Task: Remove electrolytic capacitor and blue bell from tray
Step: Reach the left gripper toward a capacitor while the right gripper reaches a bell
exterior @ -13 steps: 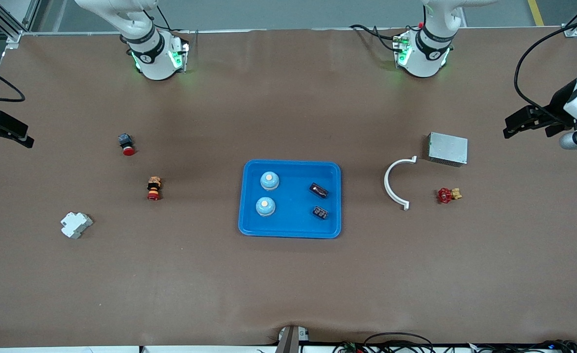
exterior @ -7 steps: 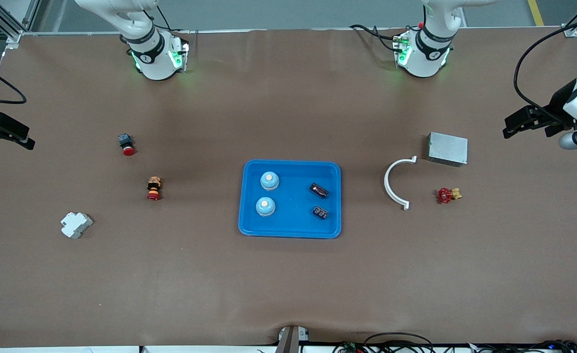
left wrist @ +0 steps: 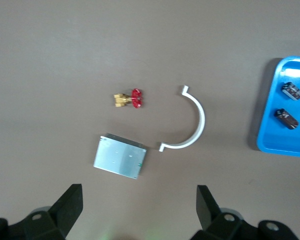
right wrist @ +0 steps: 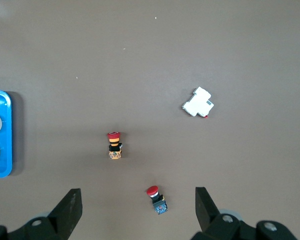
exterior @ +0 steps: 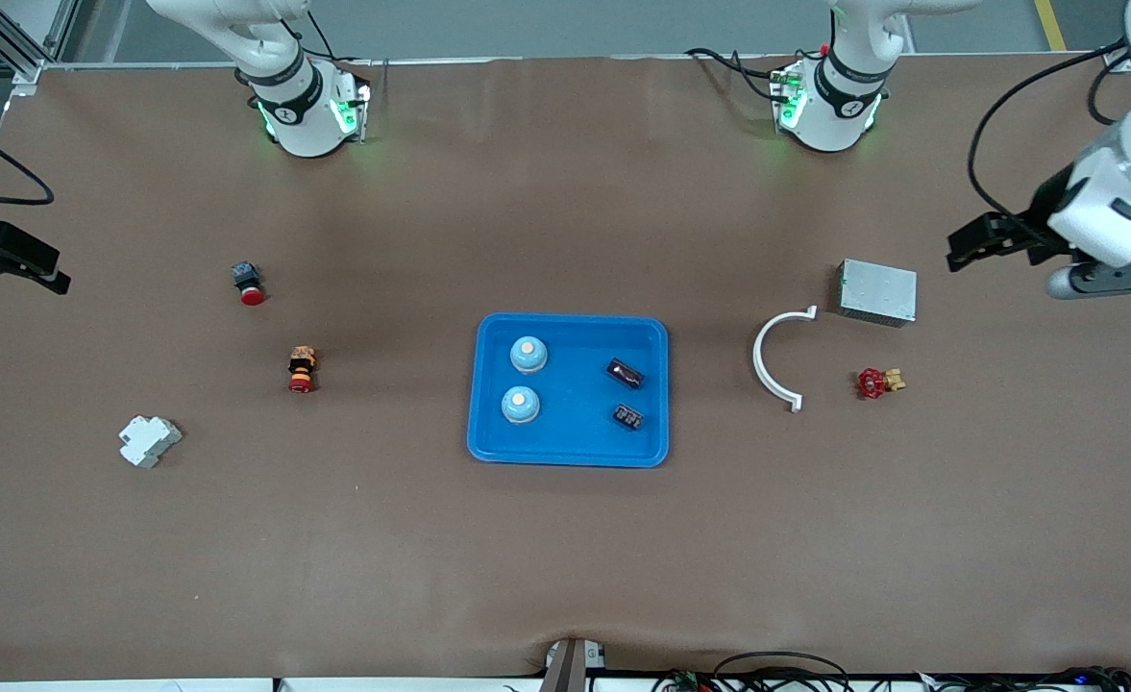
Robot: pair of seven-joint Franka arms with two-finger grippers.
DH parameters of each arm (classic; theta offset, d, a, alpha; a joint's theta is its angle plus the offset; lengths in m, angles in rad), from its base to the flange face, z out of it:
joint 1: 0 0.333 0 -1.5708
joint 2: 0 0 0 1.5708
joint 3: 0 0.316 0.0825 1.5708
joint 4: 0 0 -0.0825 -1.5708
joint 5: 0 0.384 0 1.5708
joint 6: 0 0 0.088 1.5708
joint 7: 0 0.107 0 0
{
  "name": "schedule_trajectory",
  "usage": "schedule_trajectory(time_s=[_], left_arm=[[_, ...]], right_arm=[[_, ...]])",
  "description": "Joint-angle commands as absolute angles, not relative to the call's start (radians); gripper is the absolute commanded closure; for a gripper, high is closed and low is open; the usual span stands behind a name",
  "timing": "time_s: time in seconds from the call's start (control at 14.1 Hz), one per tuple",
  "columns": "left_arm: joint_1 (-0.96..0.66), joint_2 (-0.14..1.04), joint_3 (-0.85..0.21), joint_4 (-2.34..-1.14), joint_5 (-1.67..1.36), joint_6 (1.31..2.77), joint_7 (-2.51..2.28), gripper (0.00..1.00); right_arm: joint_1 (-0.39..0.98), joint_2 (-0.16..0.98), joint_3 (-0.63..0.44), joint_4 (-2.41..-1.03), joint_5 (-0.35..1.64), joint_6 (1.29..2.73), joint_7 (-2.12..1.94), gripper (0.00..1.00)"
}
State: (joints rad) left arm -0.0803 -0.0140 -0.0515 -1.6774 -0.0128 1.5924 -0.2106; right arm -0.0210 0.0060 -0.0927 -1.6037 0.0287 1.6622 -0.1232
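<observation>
Inventory, near to far from front cam:

- Blue tray (exterior: 569, 456), mid-table. Holds 2 bells (exterior: 520, 405) (exterior: 528, 354) on the side toward R arm's end, 2 capacitors (exterior: 627, 416) (exterior: 625, 373) on the side toward L arm's end. No legible markings.
- White breaker block (exterior: 149, 440), R arm's end.
- Red valve (exterior: 876, 383), white curved bracket (exterior: 776, 358), L arm's end.
- Red/yellow pushbutton (exterior: 302, 370).
- Metal box (exterior: 876, 291).
- Red e-stop button (exterior: 248, 284).
- Left gripper (exterior: 983, 240): up over table near metal box, fingers apart, empty.
- Right gripper (exterior: 17, 261): over table edge at R arm's end, fingers apart, empty.
</observation>
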Motion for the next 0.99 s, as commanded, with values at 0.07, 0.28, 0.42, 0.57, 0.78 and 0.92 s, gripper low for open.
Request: schedule_trajectory(time_s=[0.07,0.28,0.42,0.57,0.78,0.92], left_arm=[[-0.176,0.034,-0.058,-1.629,-0.009,1.568,-0.395,0.00],[-0.280,0.129,-0.058,-1.537,-0.009,1.568,-0.592,0.00],[-0.339,0.205,-0.058,-1.487,-0.009,1.568,-0.714,0.00],[-0.382,0.280,-0.058,-1.428,-0.009,1.578,-0.828,0.00],[-0.410,0.389,-0.058,-1.381,-0.012,1.668,-0.981,0.00],[-0.425,0.437,-0.058,-1.381,-0.032,1.741,-1.086,0.00]], right_arm=[[-0.015,-0.040,-0.089,-1.649,0.031,1.664,-0.115,0.00],[-0.011,-0.041,-0.089,-1.693,0.041,1.686,-0.063,0.00],[0.021,-0.046,-0.089,-1.719,0.044,1.700,0.007,0.00],[0.064,-0.044,-0.089,-1.761,0.049,1.738,0.110,0.00],[0.139,-0.044,-0.089,-1.828,0.049,1.802,0.251,0.00],[0.172,-0.041,-0.089,-1.879,0.054,1.857,0.294,0.00]])
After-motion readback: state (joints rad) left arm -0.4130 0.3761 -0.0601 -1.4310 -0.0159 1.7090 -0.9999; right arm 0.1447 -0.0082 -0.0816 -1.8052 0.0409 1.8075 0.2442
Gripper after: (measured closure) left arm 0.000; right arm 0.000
